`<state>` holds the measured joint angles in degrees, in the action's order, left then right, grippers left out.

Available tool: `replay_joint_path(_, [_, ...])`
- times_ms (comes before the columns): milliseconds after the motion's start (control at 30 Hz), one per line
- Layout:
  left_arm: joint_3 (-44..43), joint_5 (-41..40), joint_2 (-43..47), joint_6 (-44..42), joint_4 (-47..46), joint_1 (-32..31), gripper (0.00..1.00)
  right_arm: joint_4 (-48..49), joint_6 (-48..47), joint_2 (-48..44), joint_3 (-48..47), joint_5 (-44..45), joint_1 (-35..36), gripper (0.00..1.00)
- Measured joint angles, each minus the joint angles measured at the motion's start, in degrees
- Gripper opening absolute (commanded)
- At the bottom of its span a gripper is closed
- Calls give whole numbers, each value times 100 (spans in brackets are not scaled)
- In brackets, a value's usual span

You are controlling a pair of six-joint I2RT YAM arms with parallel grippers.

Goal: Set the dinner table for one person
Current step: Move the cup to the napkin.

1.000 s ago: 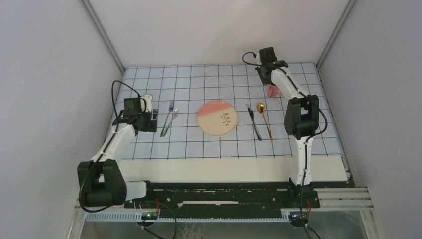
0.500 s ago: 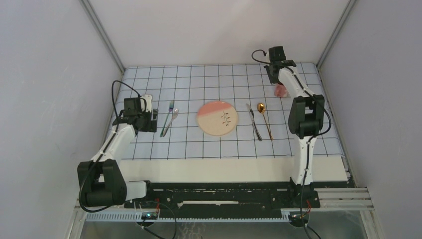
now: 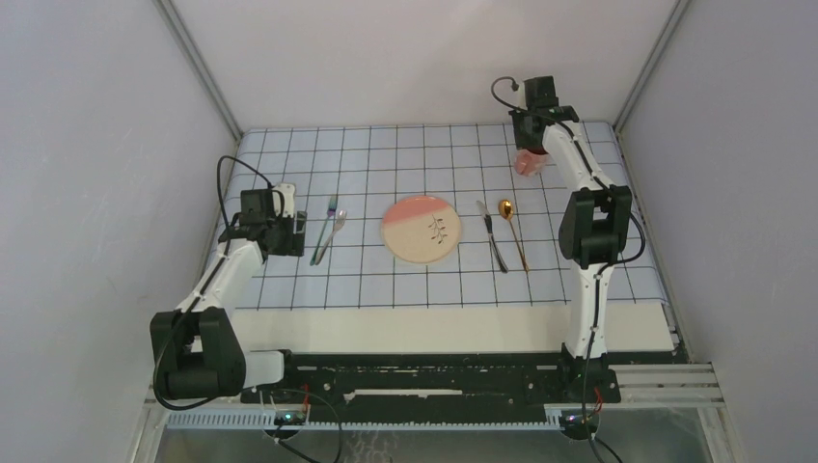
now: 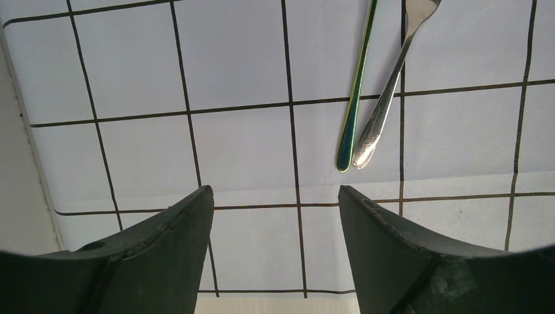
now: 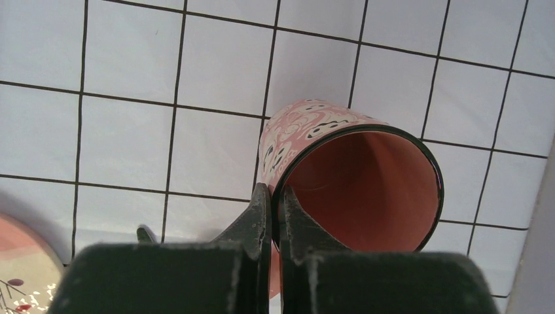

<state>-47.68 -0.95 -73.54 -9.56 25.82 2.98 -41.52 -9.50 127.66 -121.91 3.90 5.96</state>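
Observation:
The cream-white dinner table (image 3: pixel 434 328) shows as a bare strip in front of the pale-blue gridded cloth (image 3: pixel 386 164). On the cloth lie a pink plate (image 3: pixel 422 229), two forks (image 3: pixel 328 233) to its left, and a knife (image 3: pixel 494 237) and a gold spoon (image 3: pixel 512 231) to its right. My right gripper (image 3: pixel 528 147) at the far right is shut on the rim of a pink patterned cup (image 3: pixel 526 163). In the right wrist view the fingers (image 5: pixel 262 209) pinch the cup's (image 5: pixel 357 183) wall, one inside and one outside. My left gripper (image 4: pixel 275 196) is open and empty, just short of the forks' handles (image 4: pixel 357 131).
Grey walls close in the far side and both flanks. The cloth's left edge and the bare table (image 4: pixel 19 196) show beside my left gripper. The plate's rim (image 5: pixel 19 278) shows at the lower left of the right wrist view.
My right gripper has carried the cup first to the right and then farther back on the cloth. The left arm has not moved.

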Motion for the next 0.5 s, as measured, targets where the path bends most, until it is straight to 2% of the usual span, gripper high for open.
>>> replay_joint_path(500, [0,-39,-31,0,-4,0,75,-22,146,81,-92,-111,-35,0])
